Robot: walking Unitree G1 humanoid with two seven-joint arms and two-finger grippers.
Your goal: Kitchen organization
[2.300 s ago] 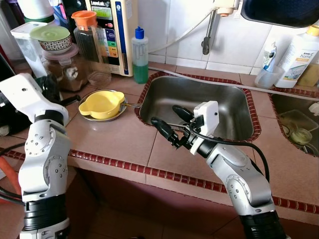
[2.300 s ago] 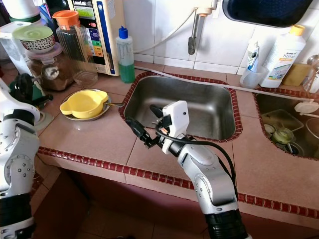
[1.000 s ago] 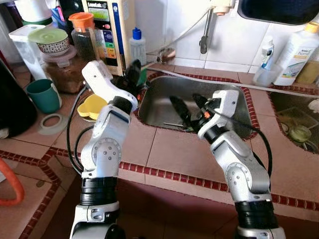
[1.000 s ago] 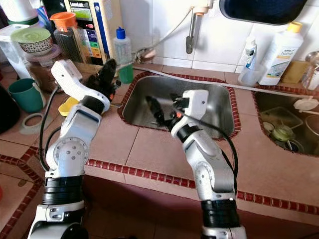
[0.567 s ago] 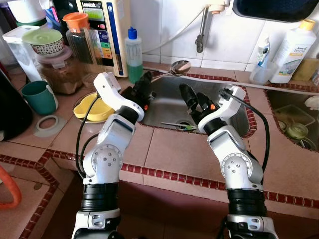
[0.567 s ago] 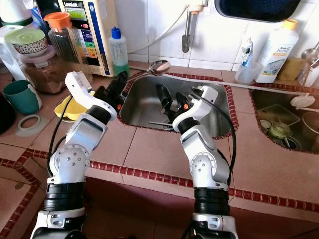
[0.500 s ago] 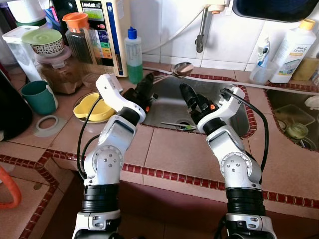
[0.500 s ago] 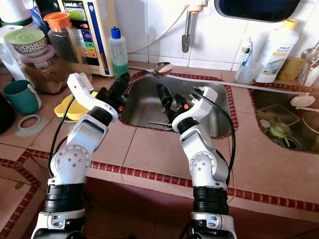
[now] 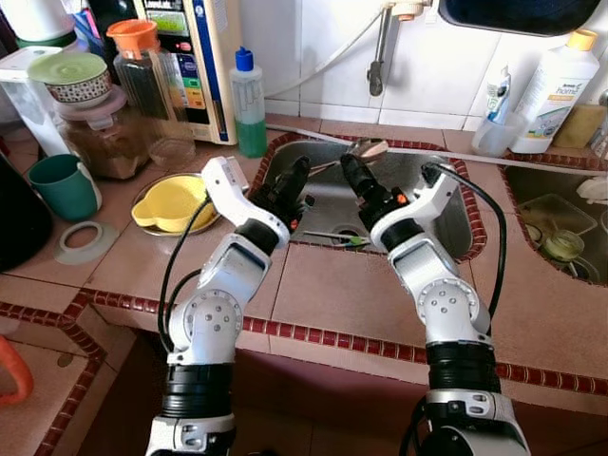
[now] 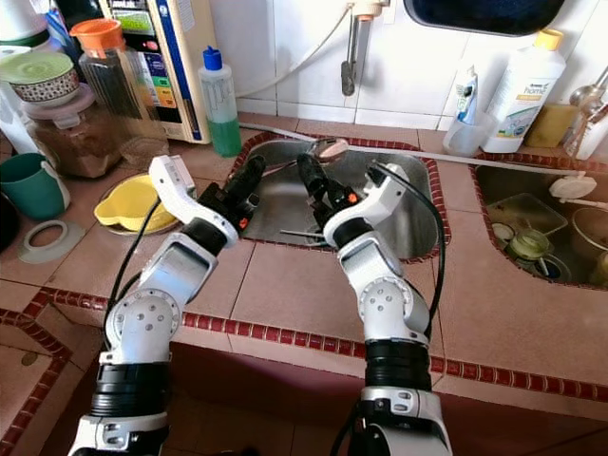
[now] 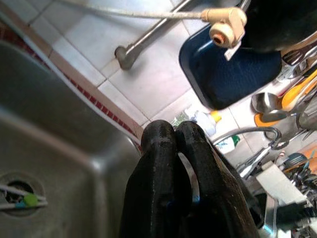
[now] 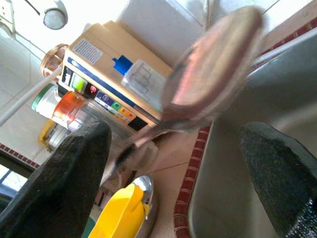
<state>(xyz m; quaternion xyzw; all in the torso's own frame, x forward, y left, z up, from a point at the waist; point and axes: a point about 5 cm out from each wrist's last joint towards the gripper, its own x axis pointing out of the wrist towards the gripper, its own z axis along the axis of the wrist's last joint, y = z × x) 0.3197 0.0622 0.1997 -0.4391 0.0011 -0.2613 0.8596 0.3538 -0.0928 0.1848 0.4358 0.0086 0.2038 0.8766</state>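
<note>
A metal spoon [image 9: 370,149] hangs over the steel sink [image 9: 446,214], bowl end tilted up. My left gripper [image 9: 293,183] is shut on its handle above the sink's left rim. In the left wrist view the black fingers [image 11: 158,148] are pressed together. My right gripper [image 9: 359,180] stands open just right of the spoon, over the sink's middle. Seen from the right wrist, its fingers [image 12: 69,173] spread wide on either side of the blurred spoon [image 12: 213,64]. A thin utensil with a green spot [image 9: 337,237] lies by the sink drain.
A yellow bowl [image 9: 171,201] on a metal plate sits left of the sink. Behind it stand a green soap bottle [image 9: 249,104], jars and a water dispenser. A teal mug [image 9: 62,185] and a white ring [image 9: 84,242] lie further left. A second sink [image 9: 560,228] is at right.
The left gripper has carried the spoon from the sink's back rim to over the basin, closer to the open right gripper. The camera has shifted slightly.
</note>
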